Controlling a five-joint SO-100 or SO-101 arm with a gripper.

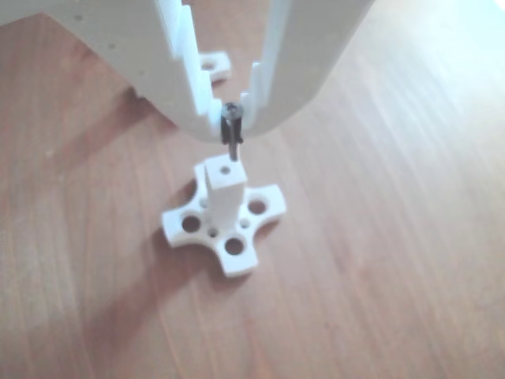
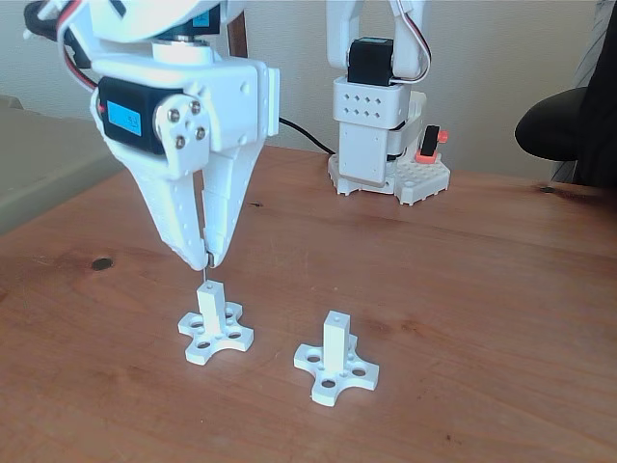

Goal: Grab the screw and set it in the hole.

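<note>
My gripper [image 1: 231, 118] is shut on the screw [image 1: 232, 140], a thin dark screw that hangs point down with its round head pinched between the white fingertips. Its tip hovers just above the square white post [image 1: 223, 193], close to the small hole [image 1: 226, 169] in the post's top. The post rises from a cross-shaped white base [image 1: 234, 246]. In the fixed view the gripper [image 2: 204, 258] points straight down over the left post [image 2: 210, 305], with the screw [image 2: 206, 274] showing as a thin line between fingertips and post top.
A second white post on a cross base [image 2: 335, 349] stands to the right on the wooden table [image 2: 482, 289]. The arm's base [image 2: 381, 145] sits at the back. A dark chair [image 2: 564, 125] is at the right edge. Part of the second post's base shows beyond the gripper.
</note>
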